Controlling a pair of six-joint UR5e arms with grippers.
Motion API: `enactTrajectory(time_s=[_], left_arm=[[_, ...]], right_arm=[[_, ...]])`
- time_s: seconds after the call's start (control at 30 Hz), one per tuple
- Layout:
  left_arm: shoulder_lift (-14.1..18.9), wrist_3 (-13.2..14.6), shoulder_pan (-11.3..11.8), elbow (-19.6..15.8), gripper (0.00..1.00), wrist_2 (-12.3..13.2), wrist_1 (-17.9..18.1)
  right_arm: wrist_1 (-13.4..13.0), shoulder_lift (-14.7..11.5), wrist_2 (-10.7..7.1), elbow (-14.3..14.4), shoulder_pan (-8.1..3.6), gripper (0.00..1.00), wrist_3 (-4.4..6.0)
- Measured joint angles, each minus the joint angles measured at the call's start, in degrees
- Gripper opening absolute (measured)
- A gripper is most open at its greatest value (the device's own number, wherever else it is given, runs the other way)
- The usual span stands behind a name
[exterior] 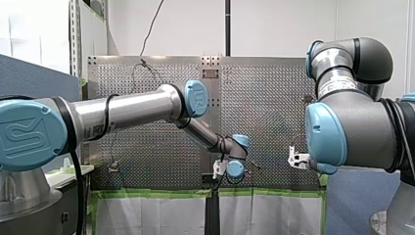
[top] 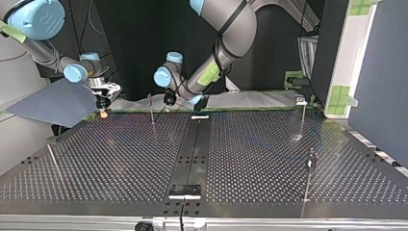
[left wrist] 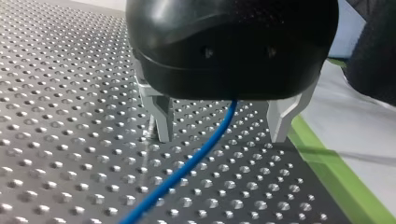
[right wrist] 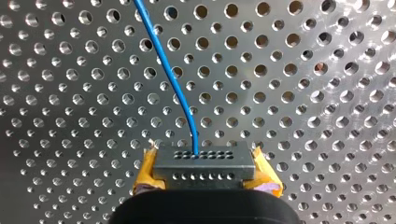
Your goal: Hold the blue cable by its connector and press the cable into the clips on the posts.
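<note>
My right claw (right wrist: 204,159) is clamped on the dark connector (right wrist: 205,170), yellow pads (right wrist: 147,173) either side. The blue cable (right wrist: 168,70) runs straight ahead from it over the table (right wrist: 327,93). My left claw (left wrist: 222,135), fingers (left wrist: 161,116) spread, straddles that cable, hanging low near the table's green-taped edge.

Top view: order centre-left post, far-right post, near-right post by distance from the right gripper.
From my right gripper:
1. centre-left post, far edge, close beside it.
2. far-right post, far edge too, view's right.
3. near-right post, view's right, toward the camera.
</note>
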Motion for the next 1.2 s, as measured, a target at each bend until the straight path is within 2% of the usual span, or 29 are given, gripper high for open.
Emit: enactTrajectory(time_s=[0.1, 0.27, 0.47, 0.6, 0.77, 0.93, 1.03, 1.2], left_arm=[[1.5, 1.4, -0.2, -1.6, 1.0, 0.3, 0.9], [4.4, 2.2, -0.7, -4.5, 1.0, 2.7, 3.0], [7.6, 2.3, -1.1, -8.0, 1.0, 4.9, 1.0], [8.4, 2.8, -0.9, -10.2, 1.0, 4.1, -0.9], [8.5, 5.4, -0.6, -13.4, 1.0, 1.3, -1.3], [8.5, 7.2, -0.9, -14.1, 1.0, -0.8, -1.5], [8.6, 7.4, -1.4, -13.8, 1.0, -0.4, -1.7], [8.6, 5.5, -2.8, -12.9, 1.0, 2.1, -1.1]], right_arm=[[0.3, 0.0, -0.01, 0.0, 0.09, 0.0, 0.0], [0.9, 0.1, -0.03, 0.0, 0.32, 0.0, 0.0], [1.4, 0.1, -0.1, 0.0, 0.43, 0.0, 0.0], [1.5, 0.1, -0.11, 0.0, 0.46, 0.0, 0.0], [1.7, 0.1, -0.11, 0.0, 0.58, 0.0, 0.0], [2.0, 0.1, -0.11, 0.0, 0.74, 0.0, 0.0], [2.1, 0.1, -0.14, 0.0, 0.76, 0.0, 0.0], [2.2, 0.1, -0.18, 0.0, 0.88, 0.0, 0.0]])
